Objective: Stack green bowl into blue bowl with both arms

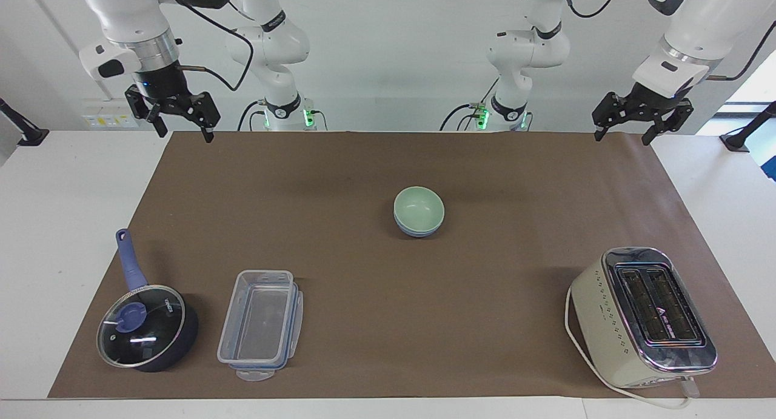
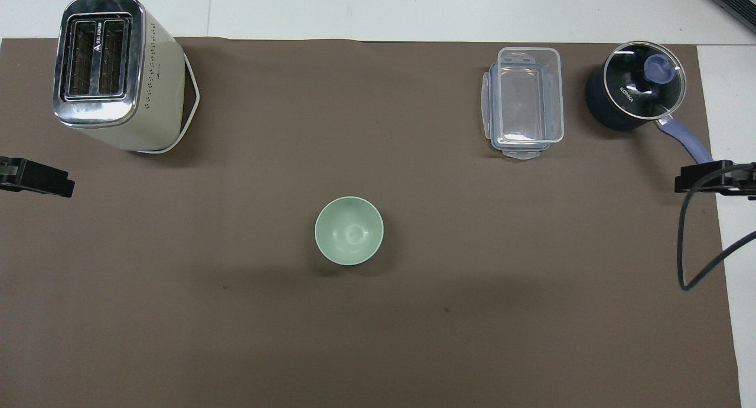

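The green bowl (image 1: 418, 205) sits nested inside the blue bowl (image 1: 417, 231) in the middle of the brown mat. Only the blue bowl's side shows, just under the green rim. From overhead the green bowl (image 2: 349, 229) hides the blue one. My right gripper (image 1: 185, 133) hangs open and empty high over the right arm's end, about midway between front and back. The left gripper (image 1: 622, 137) waits open and empty high over the left arm's end, also about midway between front and back. Both are well away from the bowls.
A cream toaster (image 1: 642, 316) with a white cord stands at the left arm's end, farther from the robots than the bowls. At the right arm's end are a clear plastic container (image 1: 260, 319) and a dark blue saucepan (image 1: 145, 328) with a glass lid.
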`<act>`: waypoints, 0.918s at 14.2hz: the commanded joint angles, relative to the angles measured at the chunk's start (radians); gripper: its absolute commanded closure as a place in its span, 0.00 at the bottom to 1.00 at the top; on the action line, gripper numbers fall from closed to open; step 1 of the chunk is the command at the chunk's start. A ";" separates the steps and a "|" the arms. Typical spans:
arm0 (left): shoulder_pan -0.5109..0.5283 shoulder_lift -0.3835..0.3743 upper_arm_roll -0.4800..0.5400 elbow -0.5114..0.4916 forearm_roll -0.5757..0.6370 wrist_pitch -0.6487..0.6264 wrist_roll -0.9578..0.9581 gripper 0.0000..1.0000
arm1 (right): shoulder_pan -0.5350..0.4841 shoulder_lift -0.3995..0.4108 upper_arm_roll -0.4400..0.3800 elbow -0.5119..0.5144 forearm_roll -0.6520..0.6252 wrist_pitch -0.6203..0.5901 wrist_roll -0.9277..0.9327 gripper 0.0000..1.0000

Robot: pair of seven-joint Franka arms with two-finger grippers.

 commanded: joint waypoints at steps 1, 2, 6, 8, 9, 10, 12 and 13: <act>0.009 -0.022 -0.005 -0.022 -0.009 -0.007 -0.009 0.00 | 0.037 -0.009 -0.036 -0.012 0.011 -0.010 -0.012 0.00; 0.009 -0.022 -0.005 -0.022 -0.009 -0.007 -0.009 0.00 | 0.042 -0.010 -0.038 -0.012 0.011 -0.018 -0.015 0.00; 0.009 -0.022 -0.005 -0.022 -0.009 -0.007 -0.009 0.00 | 0.045 -0.009 -0.018 0.017 0.011 -0.120 -0.019 0.00; 0.009 -0.022 -0.005 -0.022 -0.009 -0.007 -0.009 0.00 | 0.045 -0.007 -0.021 0.062 0.031 -0.168 -0.022 0.00; 0.009 -0.022 -0.005 -0.022 -0.009 -0.007 -0.009 0.00 | 0.045 -0.004 -0.019 0.066 0.031 -0.170 -0.022 0.00; 0.009 -0.022 -0.005 -0.022 -0.009 -0.007 -0.009 0.00 | 0.047 -0.005 -0.019 0.066 0.035 -0.176 -0.019 0.00; 0.009 -0.022 -0.005 -0.021 -0.009 -0.007 -0.009 0.00 | 0.047 -0.010 -0.019 0.059 0.066 -0.184 -0.021 0.00; 0.009 -0.022 -0.005 -0.022 -0.009 -0.007 -0.009 0.00 | 0.047 -0.010 -0.019 0.059 0.068 -0.188 -0.021 0.00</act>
